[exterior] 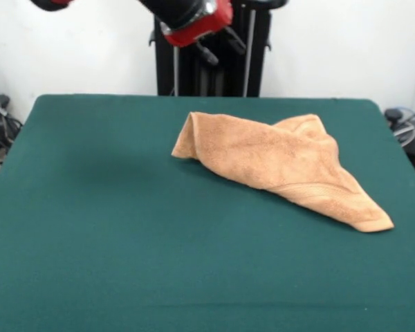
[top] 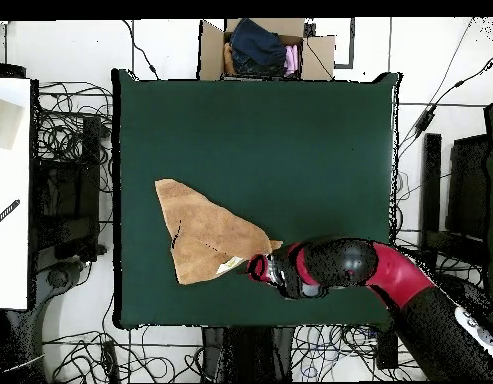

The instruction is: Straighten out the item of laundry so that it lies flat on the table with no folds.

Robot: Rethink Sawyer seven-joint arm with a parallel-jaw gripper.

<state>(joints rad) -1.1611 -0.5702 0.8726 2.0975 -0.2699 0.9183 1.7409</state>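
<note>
Towel [exterior: 283, 162] lies crumpled on the green table [exterior: 111, 228], folded over itself into a rough triangle, one pointed corner reaching toward 4 o'clock in the front view. Overhead, it sits at about 7 o'clock from table centre. Gripper [exterior: 221, 43] hangs raised off the cloth, above the towel's robot-side end; its two dark fingers [exterior: 207, 54] stand apart, holding nothing

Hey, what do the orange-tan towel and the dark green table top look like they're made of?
The crumpled orange-tan towel looks like terry cloth: a nubby, matte, looped pile, with a smoother woven band near its hem. The dark green table top looks like felt or a similar flat cloth covering: even, dull, without shine. Which fibre either is cannot be told.
</note>
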